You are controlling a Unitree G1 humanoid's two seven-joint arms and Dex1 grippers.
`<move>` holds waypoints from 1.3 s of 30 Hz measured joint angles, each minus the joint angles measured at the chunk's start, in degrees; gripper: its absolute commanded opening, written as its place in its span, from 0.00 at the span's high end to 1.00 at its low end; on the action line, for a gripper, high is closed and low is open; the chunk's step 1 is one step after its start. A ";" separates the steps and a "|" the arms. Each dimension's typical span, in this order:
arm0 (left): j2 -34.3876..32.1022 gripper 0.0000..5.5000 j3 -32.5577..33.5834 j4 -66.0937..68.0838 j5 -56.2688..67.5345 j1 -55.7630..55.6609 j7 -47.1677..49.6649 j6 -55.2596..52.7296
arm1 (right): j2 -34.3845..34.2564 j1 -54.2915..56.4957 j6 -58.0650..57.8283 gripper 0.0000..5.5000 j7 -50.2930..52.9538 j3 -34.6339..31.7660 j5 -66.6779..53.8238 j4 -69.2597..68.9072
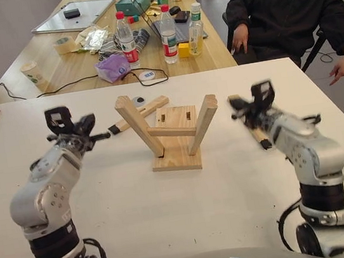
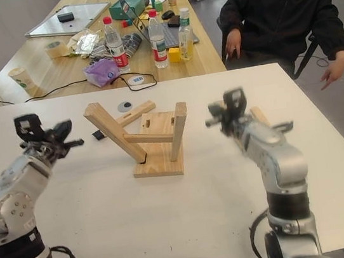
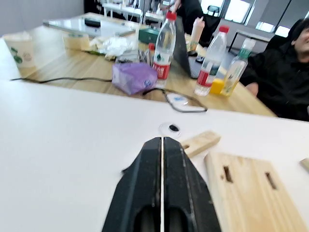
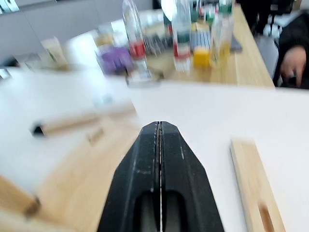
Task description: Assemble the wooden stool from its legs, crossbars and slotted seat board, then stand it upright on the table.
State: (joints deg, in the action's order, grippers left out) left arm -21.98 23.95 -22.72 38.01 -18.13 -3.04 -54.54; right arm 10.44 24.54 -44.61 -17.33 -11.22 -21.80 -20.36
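the stool stood half built in the middle of the white counter [image 1: 173,225]: the slotted seat board [image 1: 178,160] lay flat, seat face down, which i judged was deliberate, since it turned the slots upward so that legs could be pressed in from above. two legs were already set in it, the left fitted leg [image 1: 138,126] and the right fitted leg [image 1: 203,123], both leaning outward, with a crossbar [image 1: 171,131] tying them together between their middles; the lean looked like the splay of the design rather than a loose fit, though the joints were too small to check. two open slots showed on the far part of the board. a loose leg [image 1: 145,109] lay on the counter just behind the board's left corner, and a slotted leg [image 4: 251,179] lay on the counter beside the right arm, both probably kept near for the open slots. the left claw [image 3: 162,145] was clenched on nothing and hung off the board's left side, pointing toward the loose leg; the right claw [image 4: 160,128] was likewise pinched together and empty, off the board's right side. by my judgement the task was about half done, with the standing-up step not yet reached.
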 measured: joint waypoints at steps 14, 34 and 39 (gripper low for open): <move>-1.91 0.99 -6.85 -9.85 22.83 -11.56 -0.54 -12.25 | 2.02 2.04 1.20 1.00 -6.43 7.51 -15.93 -3.78; -15.36 0.99 9.77 1.72 31.55 -4.43 -0.53 -0.72 | 11.76 13.76 10.91 1.00 -10.18 8.27 -14.36 26.08; -29.73 0.99 -4.92 1.74 17.17 14.83 -15.53 -5.01 | 11.80 13.20 28.53 1.00 -21.99 24.02 5.07 46.18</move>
State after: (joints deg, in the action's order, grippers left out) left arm -51.71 19.03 -20.98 55.19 -3.30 -18.57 -59.56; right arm 22.24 37.74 -16.09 -39.32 12.79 -16.73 25.81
